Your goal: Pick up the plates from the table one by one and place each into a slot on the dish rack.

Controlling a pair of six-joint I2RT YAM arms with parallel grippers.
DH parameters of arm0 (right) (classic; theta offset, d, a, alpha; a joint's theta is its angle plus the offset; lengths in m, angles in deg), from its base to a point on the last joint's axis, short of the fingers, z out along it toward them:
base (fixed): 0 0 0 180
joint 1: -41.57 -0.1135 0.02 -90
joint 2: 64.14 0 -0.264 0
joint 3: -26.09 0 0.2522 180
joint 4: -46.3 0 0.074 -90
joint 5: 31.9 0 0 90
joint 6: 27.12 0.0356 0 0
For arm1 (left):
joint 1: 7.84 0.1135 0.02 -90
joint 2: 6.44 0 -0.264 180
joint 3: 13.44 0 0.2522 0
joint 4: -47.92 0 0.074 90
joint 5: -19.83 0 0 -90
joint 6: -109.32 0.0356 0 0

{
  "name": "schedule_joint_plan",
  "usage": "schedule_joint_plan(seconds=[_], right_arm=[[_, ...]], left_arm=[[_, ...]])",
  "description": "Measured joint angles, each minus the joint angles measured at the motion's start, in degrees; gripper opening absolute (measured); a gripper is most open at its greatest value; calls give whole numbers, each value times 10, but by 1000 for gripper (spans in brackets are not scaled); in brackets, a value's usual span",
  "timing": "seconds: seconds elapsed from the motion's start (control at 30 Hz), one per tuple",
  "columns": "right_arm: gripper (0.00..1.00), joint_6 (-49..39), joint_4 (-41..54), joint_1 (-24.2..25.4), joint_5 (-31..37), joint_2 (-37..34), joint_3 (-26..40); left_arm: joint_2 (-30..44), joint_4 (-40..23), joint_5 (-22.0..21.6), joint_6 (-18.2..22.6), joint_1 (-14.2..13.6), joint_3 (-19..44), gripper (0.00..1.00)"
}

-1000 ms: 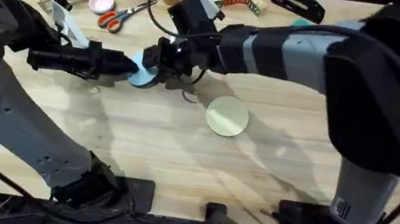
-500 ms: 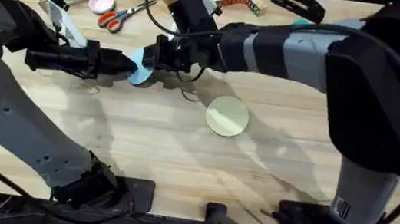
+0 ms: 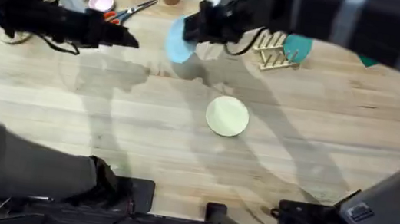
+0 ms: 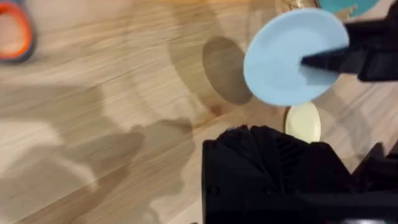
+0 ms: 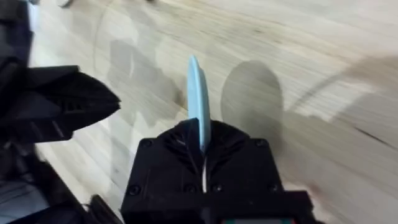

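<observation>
The light blue plate (image 3: 179,42) is a small, flat, thin round disc of plain pale blue. It is lifted off the table (image 3: 106,115), casting a dark oval shadow on the wood below, and hangs over the far middle of the surface. In the right wrist view it (image 5: 197,106) shows edge-on as a narrow blue sliver, standing upright between the black fingers of the right gripper (image 5: 202,140), which are closed on its rim. From the left wrist view the plate's (image 4: 292,56) round face is turned toward the camera, with the right gripper's (image 4: 323,60) fingers pinching it at one side.

The left gripper (image 3: 121,36) hovers just beside the plate toward the far left of the table, apart from it; its fingers are closed.

The pale cream-yellow plate (image 3: 227,116) lies flat near the centre of the table, well clear of both grippers. The dish rack (image 3: 274,50), a small light wooden frame of upright pegs, stands near the far edge, right of the lifted plate. A darker teal plate (image 3: 299,46) stands in a slot of the rack.
</observation>
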Motion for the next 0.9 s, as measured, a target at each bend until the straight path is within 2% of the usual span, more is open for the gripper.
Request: schedule_joint_plan(seconds=[0.37,0.47,0.6,0.77,0.9], right_arm=[[31,-137,209,77,20,129,1],[30,-173,293,106,34,155,16],[31,-218,397,129,86,163,70],[31,-260,468,130,158,163,139],[31,-297,498,133,202,163,177]], left_arm=[[-176,-6,-152,-96,-186,0,39],[-216,-8,-187,-105,-237,0,38],[-261,-9,-224,-112,-300,0,39],[-295,-9,-248,-114,-365,0,39],[-312,-9,-263,-114,-406,0,38]])
